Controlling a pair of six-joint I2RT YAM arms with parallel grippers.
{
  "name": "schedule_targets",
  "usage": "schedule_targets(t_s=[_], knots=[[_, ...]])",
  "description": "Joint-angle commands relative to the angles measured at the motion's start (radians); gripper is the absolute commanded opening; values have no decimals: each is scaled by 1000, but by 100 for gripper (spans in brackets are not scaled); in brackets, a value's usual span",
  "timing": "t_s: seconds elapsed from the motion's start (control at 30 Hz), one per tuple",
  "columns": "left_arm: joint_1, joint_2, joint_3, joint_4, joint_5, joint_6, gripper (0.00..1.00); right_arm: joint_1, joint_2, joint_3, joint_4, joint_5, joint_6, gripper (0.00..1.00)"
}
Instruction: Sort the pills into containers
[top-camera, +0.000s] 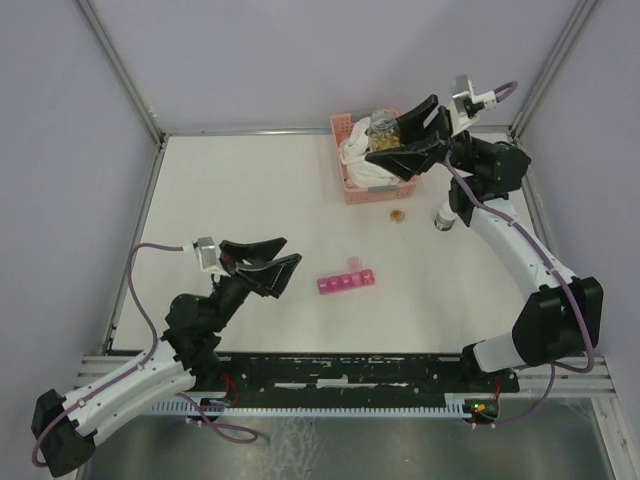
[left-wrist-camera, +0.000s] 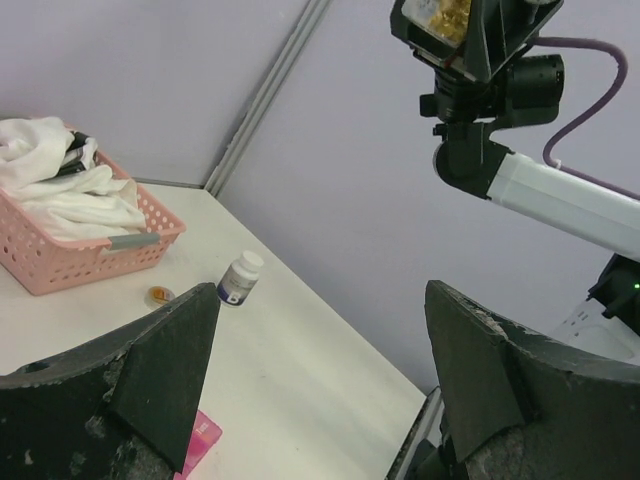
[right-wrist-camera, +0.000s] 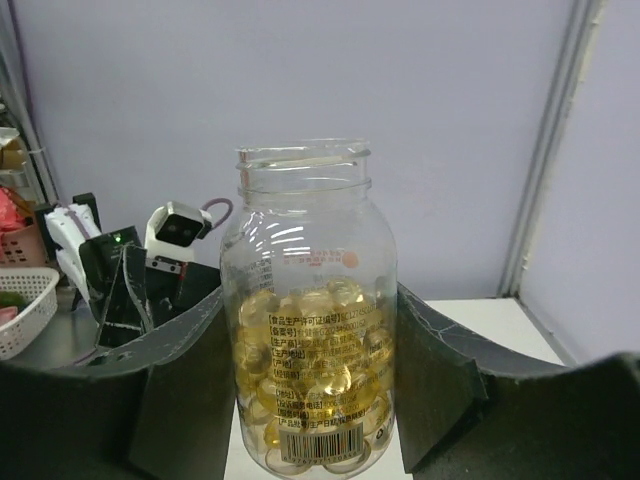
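My right gripper (top-camera: 403, 141) is shut on a clear round jar (right-wrist-camera: 308, 310) with no lid, holding it upright in the air above the pink basket. Yellow pills (right-wrist-camera: 312, 390) fill its lower half. The jar also shows in the top view (top-camera: 382, 127) and in the left wrist view (left-wrist-camera: 440, 18). The magenta strip of containers (top-camera: 346, 282) lies on the table middle with one lid raised; a corner of it shows in the left wrist view (left-wrist-camera: 201, 436). My left gripper (top-camera: 277, 263) is open and empty, left of the strip.
A pink lattice basket (top-camera: 352, 188) with white cloth stands at the back. A small orange lid (top-camera: 397, 214) lies in front of it. A white-capped white bottle with a dark label (top-camera: 444, 217) stands to its right, also in the left wrist view (left-wrist-camera: 239, 279).
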Motion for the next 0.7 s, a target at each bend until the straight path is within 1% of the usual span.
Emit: schedule_targets(t_s=[0.0,0.03,0.07,0.1,0.17,0.2,0.23,0.27,0.3,0.33,0.37,0.43,0.5,0.53,0.57,0.6,0.67], knots=[[1,-69,-13,-20,-12,-11,90,-178,-142,-35,16,48,37,1],[1,-79,-19,-20,-17,-12,90,-212,-145,-3,-54,67,10,1],[1,-85,-24,-19,-19,-13,90,-226,-133,33,-74,78,25,1],[2,-86,-27,-17,-20,-16,90,-220,-113,64,-39,88,89,1],[2,-81,-29,-2,-16,-25,90,-103,-91,71,92,71,213,1],[2,-78,-28,3,-12,-28,90,-30,-113,47,78,37,197,1],[2,-78,-25,5,-4,-30,89,21,-152,0,5,11,139,1],[2,-83,-22,4,2,-30,89,39,-204,-72,-58,8,72,1],[2,-89,-22,1,6,-31,89,25,-242,-116,-89,2,25,1],[2,-97,-25,1,11,-32,89,-23,-264,-141,-83,4,32,1],[2,-106,-29,-1,11,-33,89,-89,-267,-156,-41,18,80,1],[2,-113,-38,-2,7,-31,89,-194,-238,-164,125,46,228,1],[2,-106,-43,4,5,-30,89,-197,-206,-179,297,49,372,1],[2,-99,-43,9,6,-30,89,-163,-218,-206,306,35,360,1],[2,-89,-44,16,10,-30,89,-129,-245,-249,296,21,304,1],[2,-82,-43,26,15,-33,89,-116,-287,-283,229,19,216,1],[1,-66,-42,40,30,-35,89,-158,-360,-295,26,40,54,1]])
